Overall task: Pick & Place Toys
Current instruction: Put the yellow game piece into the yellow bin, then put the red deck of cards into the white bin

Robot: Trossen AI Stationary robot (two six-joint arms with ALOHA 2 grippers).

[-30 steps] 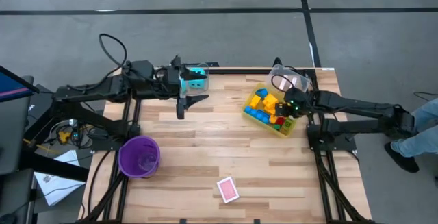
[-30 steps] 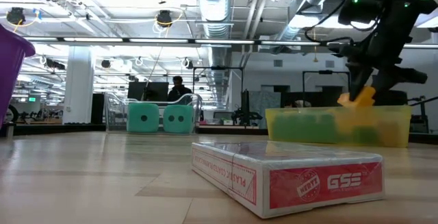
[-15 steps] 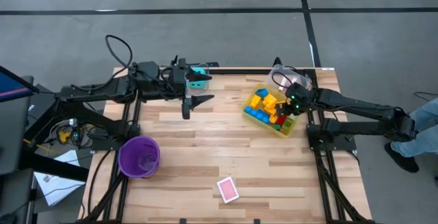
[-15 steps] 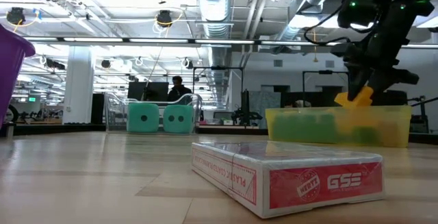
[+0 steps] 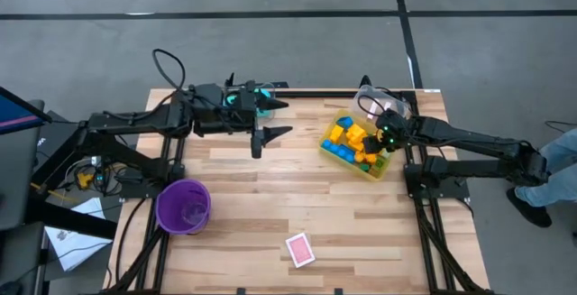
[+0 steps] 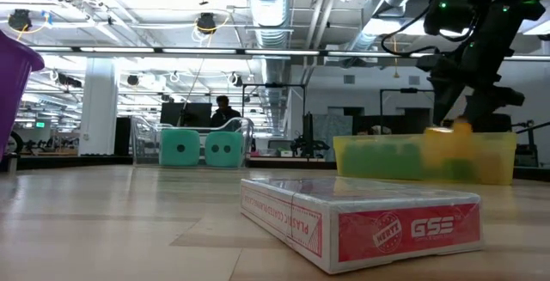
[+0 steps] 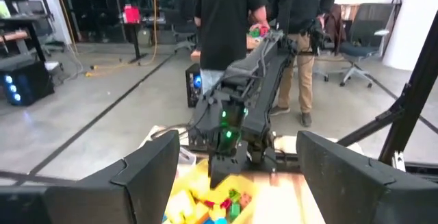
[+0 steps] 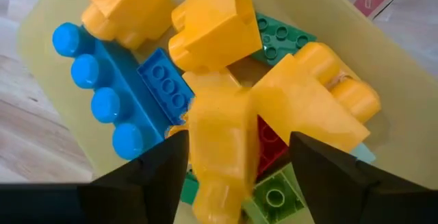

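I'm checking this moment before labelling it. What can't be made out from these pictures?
- Low view: the bricks in the yellow bin are only blurs behind its cloudy wall.
- High view: the cyan dice are mostly covered by the left gripper, which is open.
- Right wrist view: a yellow brick sits blurred between the right gripper's fingers; whether it is gripped or dropping is unclear.
- High view: the pink card box's print is too small to read.
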